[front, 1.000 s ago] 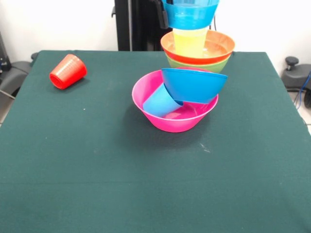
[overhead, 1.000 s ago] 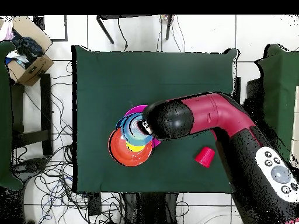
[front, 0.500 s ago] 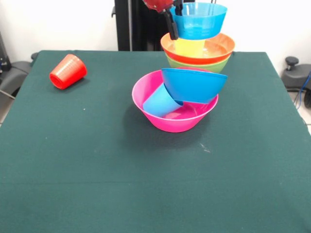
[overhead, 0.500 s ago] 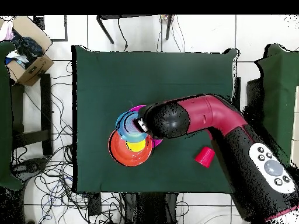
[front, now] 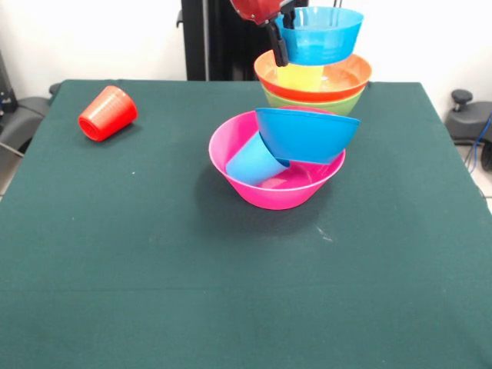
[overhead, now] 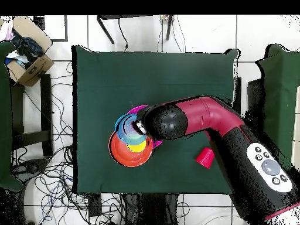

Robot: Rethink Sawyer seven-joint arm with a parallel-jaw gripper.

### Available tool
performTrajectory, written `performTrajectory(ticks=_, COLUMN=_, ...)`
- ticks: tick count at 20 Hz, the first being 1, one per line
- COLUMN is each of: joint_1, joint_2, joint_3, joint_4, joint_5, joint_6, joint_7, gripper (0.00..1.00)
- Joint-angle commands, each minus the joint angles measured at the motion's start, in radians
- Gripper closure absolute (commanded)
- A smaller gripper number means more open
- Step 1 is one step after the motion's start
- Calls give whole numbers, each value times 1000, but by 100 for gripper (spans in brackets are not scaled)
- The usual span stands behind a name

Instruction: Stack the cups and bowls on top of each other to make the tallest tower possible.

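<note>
My gripper (front: 283, 31) is at the top of the front view, shut on the left rim of a small blue bowl (front: 321, 34). This bowl sits over the yellow cup (front: 300, 76), which stands in a large orange bowl (front: 346, 75) nested on a green bowl (front: 330, 103). In front, the large pink bowl (front: 269, 192) holds a tilted large blue bowl (front: 307, 134) and a light blue cup (front: 254, 160) lying aslant. The red cup (front: 108, 113) lies on its side at the far left. In the overhead view the arm (overhead: 170, 120) hides the gripper beside the blue bowl (overhead: 126, 126).
The green table (front: 154, 269) has its edges close behind the orange and green stack. The black pedestal (front: 215, 38) stands just behind. A cardboard box (overhead: 29, 58) and cables lie on the floor beside the table. The red cup also shows in the overhead view (overhead: 205, 157).
The gripper has lowered the small blue bowl over the yellow cup, so less of the cup shows, then shifted it slightly to the right. The other bowls and cups have not moved.
</note>
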State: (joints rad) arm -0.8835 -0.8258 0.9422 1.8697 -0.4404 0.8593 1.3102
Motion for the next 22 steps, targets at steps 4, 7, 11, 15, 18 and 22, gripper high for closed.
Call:
performTrajectory(ticks=4, joint_1=15, joint_2=21, joint_3=-39, joint_4=59, joint_5=-44, joint_6=26, joint_7=-47, gripper=100)
performTrajectory(ticks=7, joint_1=14, joint_2=12, joint_3=-43, joint_4=66, joint_5=-44, joint_6=35, joint_7=-46, gripper=100)
performTrajectory(ticks=11, joint_1=7, joint_2=-6, joint_3=-40, joint_4=73, joint_5=-30, joint_6=61, joint_7=-51, gripper=100)
performTrajectory(ticks=15, joint_1=-3, joint_2=-8, joint_3=-44, joint_4=86, joint_5=-37, joint_6=63, joint_7=-59, gripper=100)
performTrajectory(ticks=18, joint_1=-4, joint_2=-9, joint_3=-55, joint_4=97, joint_5=-49, joint_6=56, joint_7=-51, gripper=100)
performTrajectory(ticks=22, joint_1=0, joint_2=-7, joint_3=-69, joint_4=100, joint_5=-65, joint_6=67, joint_7=-48, gripper=100)
